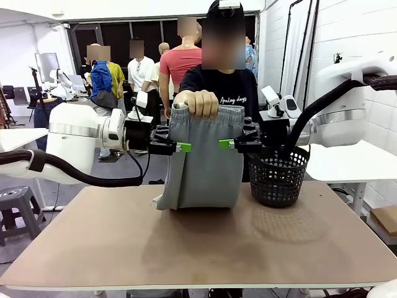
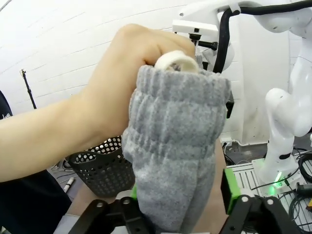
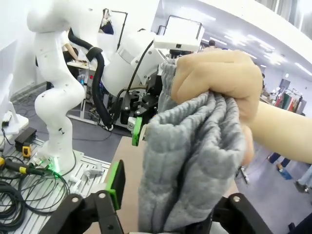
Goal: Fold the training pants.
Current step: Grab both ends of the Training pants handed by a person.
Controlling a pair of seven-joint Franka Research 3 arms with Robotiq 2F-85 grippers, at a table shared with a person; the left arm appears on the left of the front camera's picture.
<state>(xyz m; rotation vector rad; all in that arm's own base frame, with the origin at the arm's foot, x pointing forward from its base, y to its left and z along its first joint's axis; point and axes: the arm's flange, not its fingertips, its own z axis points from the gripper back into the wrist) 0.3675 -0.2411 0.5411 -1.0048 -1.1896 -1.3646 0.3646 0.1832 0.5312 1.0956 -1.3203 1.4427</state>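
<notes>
A person's hand (image 1: 200, 102) holds the light grey training pants (image 1: 198, 167) up by the bunched ribbed waistband, and the legs hang down to the table (image 1: 198, 248). My left gripper (image 1: 180, 146) stands open at the pants' left side at mid height. My right gripper (image 1: 228, 144) stands open at their right side. In the left wrist view the training pants (image 2: 175, 165) hang between the spread green pads (image 2: 229, 187) of the left gripper (image 2: 180, 195). In the right wrist view the cloth (image 3: 190, 161) drapes between the fingers of the right gripper (image 3: 170, 200) and covers one of them.
A black mesh basket (image 1: 278, 177) stands on the table just right of the pants, under the right arm; it also shows as a basket (image 2: 100, 168) behind the person's forearm. The near half of the table is bare. Other people stand far behind.
</notes>
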